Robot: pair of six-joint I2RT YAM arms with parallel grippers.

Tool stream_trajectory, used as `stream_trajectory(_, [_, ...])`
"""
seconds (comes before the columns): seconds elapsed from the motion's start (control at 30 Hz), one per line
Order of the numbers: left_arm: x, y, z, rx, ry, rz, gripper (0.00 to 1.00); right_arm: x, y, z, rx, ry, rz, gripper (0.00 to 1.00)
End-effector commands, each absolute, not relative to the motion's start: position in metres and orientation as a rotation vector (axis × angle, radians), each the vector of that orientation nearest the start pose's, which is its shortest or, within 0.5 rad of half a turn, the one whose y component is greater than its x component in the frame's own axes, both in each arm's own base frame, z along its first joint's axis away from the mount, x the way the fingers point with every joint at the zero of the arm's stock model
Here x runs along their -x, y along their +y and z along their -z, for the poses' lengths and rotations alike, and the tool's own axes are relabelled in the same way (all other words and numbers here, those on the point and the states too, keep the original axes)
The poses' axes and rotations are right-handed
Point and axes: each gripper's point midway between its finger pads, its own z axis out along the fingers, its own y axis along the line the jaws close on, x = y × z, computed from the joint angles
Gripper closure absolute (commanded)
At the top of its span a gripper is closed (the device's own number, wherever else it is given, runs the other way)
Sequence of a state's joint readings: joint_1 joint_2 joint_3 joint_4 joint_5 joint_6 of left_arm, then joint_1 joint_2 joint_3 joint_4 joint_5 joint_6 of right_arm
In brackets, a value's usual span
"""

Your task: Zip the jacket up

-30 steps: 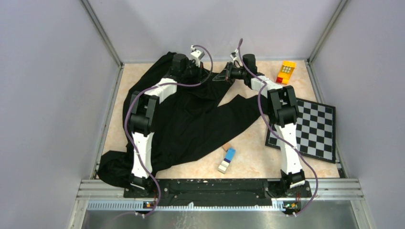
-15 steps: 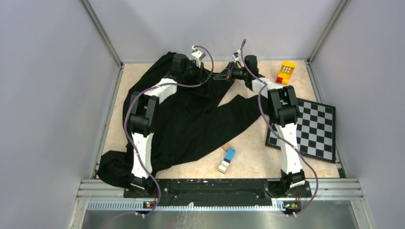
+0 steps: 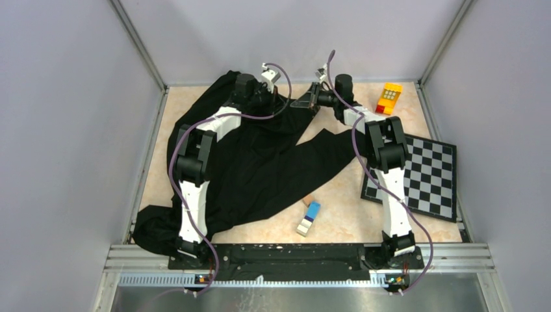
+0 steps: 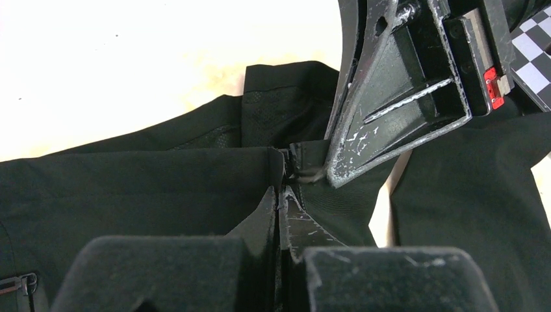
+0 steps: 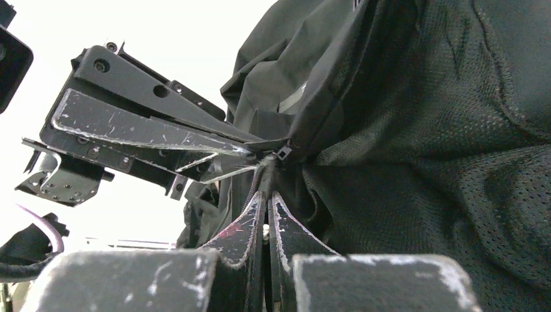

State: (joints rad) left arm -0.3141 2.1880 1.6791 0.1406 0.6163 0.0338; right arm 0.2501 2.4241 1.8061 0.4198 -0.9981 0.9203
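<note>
The black jacket (image 3: 260, 162) lies rumpled over the left and middle of the table. Both grippers meet at its far edge near the back wall. My left gripper (image 3: 281, 103) is shut on a fold of the jacket's edge (image 4: 130, 188); its jaws (image 4: 282, 192) are pressed together on the fabric. My right gripper (image 3: 295, 104) is shut on the jacket's zip pull tab, which runs from the slider to its fingertips (image 5: 266, 195). Mesh lining (image 5: 422, 162) hangs to the right. The two gripper tips are almost touching: the right gripper (image 4: 325, 174) shows in the left wrist view, the left gripper (image 5: 250, 151) in the right wrist view.
A black-and-white chequered board (image 3: 416, 175) lies at the right. A yellow toy block (image 3: 390, 97) sits at the back right. A small blue and white object (image 3: 309, 216) lies in front of the jacket. Grey walls enclose three sides.
My right gripper has risen slightly. The left arm has barely moved.
</note>
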Motion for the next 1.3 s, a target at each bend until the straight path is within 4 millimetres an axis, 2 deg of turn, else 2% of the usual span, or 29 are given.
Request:
stream_trajectory(0.0, [-0.534, -0.290, -0.185, -0.788, 1.711, 0.805, 1.00, -0.524, 0.296, -0.174, 0.299, 1.902, -1.675, 1.00])
stream_trajectory(0.17, [-0.533, -0.289, -0.189, -0.772, 1.703, 0.829, 1.00, -0.506, 0.291, -0.158, 0.329, 1.959, -1.724, 1.00])
stream_trajectory(0.37, [-0.532, -0.290, -0.193, -0.781, 1.678, 0.864, 1.00, -0.498, 0.284, -0.130, 0.333, 2.114, -1.635, 1.00])
stream_trajectory(0.57, [-0.531, -0.292, -0.191, -0.796, 1.678, 0.879, 1.00, -0.503, 0.292, -0.142, 0.388, 2.104, -1.596, 1.00])
stream_trajectory(0.77, [-0.533, -0.286, -0.185, -0.827, 1.671, 0.797, 1.00, -0.499, 0.305, -0.153, 0.433, 2.100, -1.599, 1.00])
stream_trajectory(1.0, [-0.533, -0.283, -0.187, -0.870, 1.581, 0.650, 1.00, -0.493, 0.310, -0.149, 0.445, 2.147, -1.579, 1.00])
stream_trajectory(1.27, [-0.526, -0.287, -0.186, -0.912, 1.540, 0.630, 1.00, -0.497, 0.311, -0.146, 0.417, 2.166, -1.568, 1.00])
